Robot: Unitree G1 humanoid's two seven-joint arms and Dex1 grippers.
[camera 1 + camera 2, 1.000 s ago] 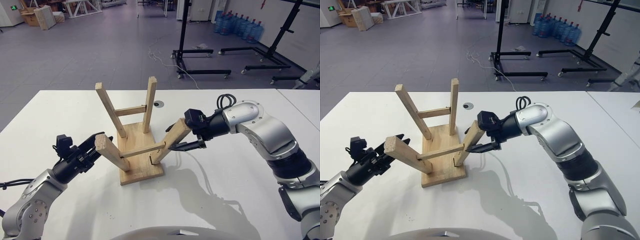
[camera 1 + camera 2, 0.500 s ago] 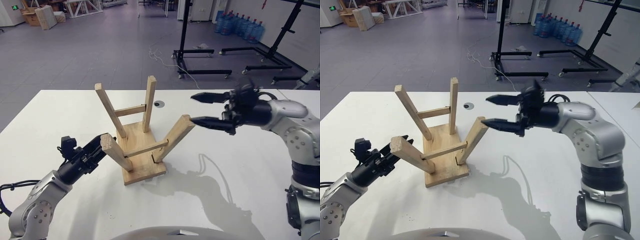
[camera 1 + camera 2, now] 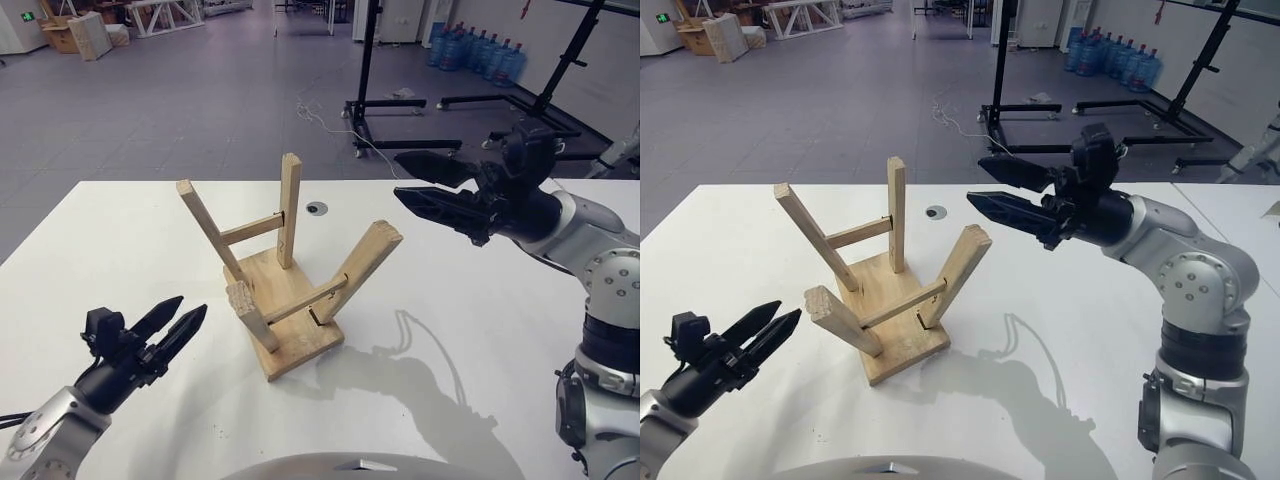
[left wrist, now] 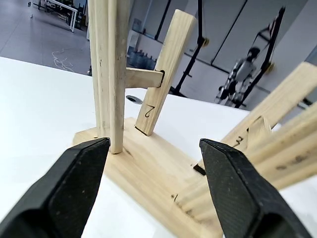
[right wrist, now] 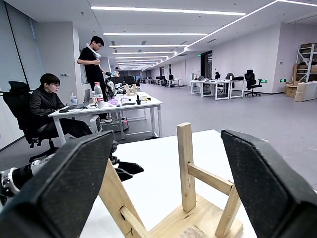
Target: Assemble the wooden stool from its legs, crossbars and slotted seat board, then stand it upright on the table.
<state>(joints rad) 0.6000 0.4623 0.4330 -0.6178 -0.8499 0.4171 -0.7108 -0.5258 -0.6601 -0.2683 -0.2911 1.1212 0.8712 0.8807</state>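
Wooden stool (image 3: 292, 338) inverted, four legs (image 3: 290, 205), two crossbars (image 3: 250, 230); left gripper (image 3: 192, 306) and right gripper (image 3: 397, 174) gape empty.

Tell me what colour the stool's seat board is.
The seat board is pale natural wood, clearest in the left eye view.

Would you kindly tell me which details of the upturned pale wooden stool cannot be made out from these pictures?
- Head views: the face of the flat wooden seat board that lies on the white table is hidden beneath it.
- Head views: how deep the legs sit in their slots is too small to judge.
- Left wrist view: the nearer legs are blurred and cut off by the picture edge.
- Right wrist view: the seat board's near end is cut off by the edge.
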